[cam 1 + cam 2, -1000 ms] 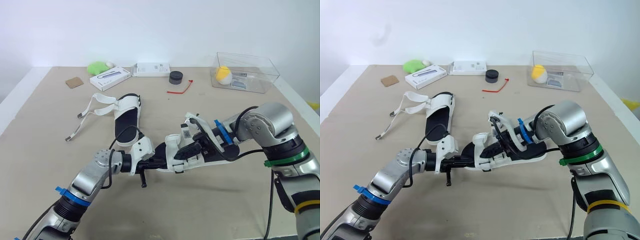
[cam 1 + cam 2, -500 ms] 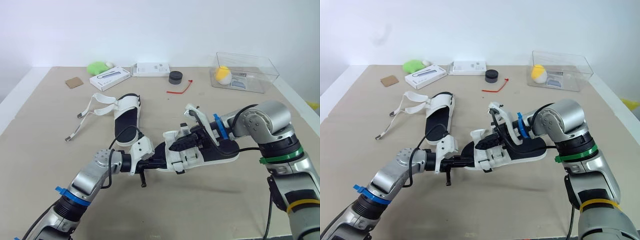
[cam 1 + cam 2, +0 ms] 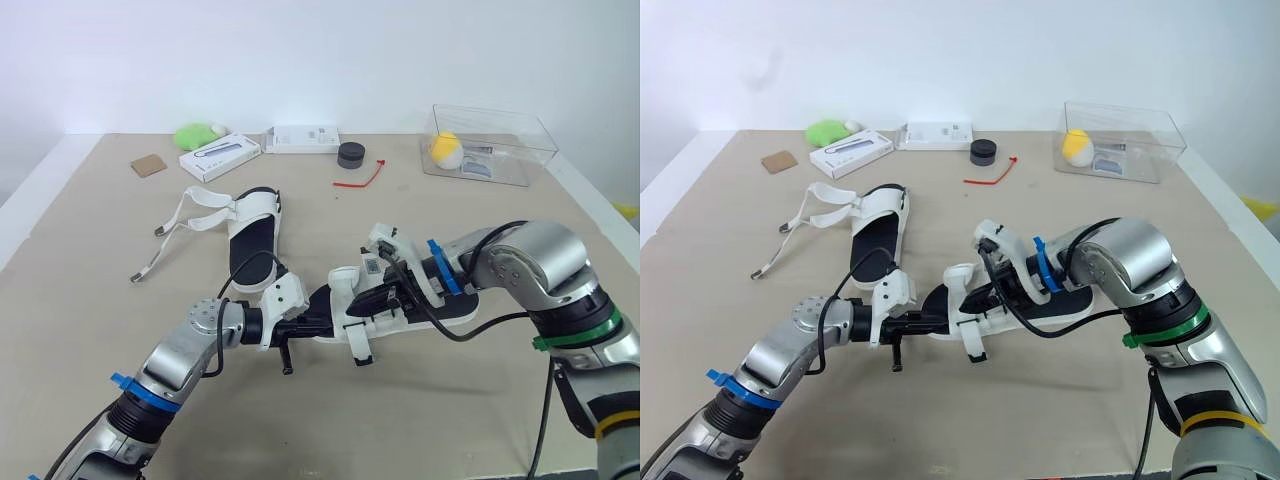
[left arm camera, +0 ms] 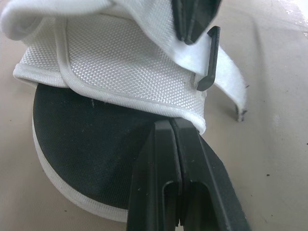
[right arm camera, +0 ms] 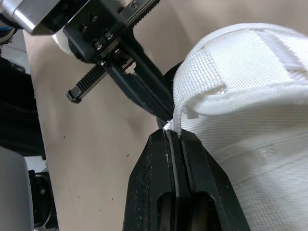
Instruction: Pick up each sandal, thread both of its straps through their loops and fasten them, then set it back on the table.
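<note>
Holding one sandal (image 3: 455, 312) low over the table (image 3: 420, 420), well to the near left of the box (image 3: 490, 145); not making out whether it is touching the top or hanging just clear of it. Clamping its toe end at the sole rim with the left gripper (image 4: 171, 124), fingers pressed together on it. Pinching a thin edge of white strap (image 5: 211, 103) with the right gripper (image 5: 173, 134), fingers closed tight on the webbing, right beside the left fingertips.

Judging as light: firm foam sole, soft woven upper. Expecting the strap to be limp, folding and sliding out of a shallow pinch. Favouring the sole rim for steadying, and the strap's free tip rather than its side edge for feeding toward the black loop (image 4: 209, 57). Guessing at fastening faces that may be catching early if brushed together.

Listing a second sandal (image 3: 250, 235) as lying flat on the table, far to the left of the box, its two straps (image 3: 185, 215) trailing open away from the box.

Finding bare table on the near side of the box, room enough for turning the held sandal. Noting the table's right edge running just past the box, with a puck (image 3: 351, 154) and a red tie (image 3: 360, 180) sitting to the box's left along the far side, well apart from the work.
</note>
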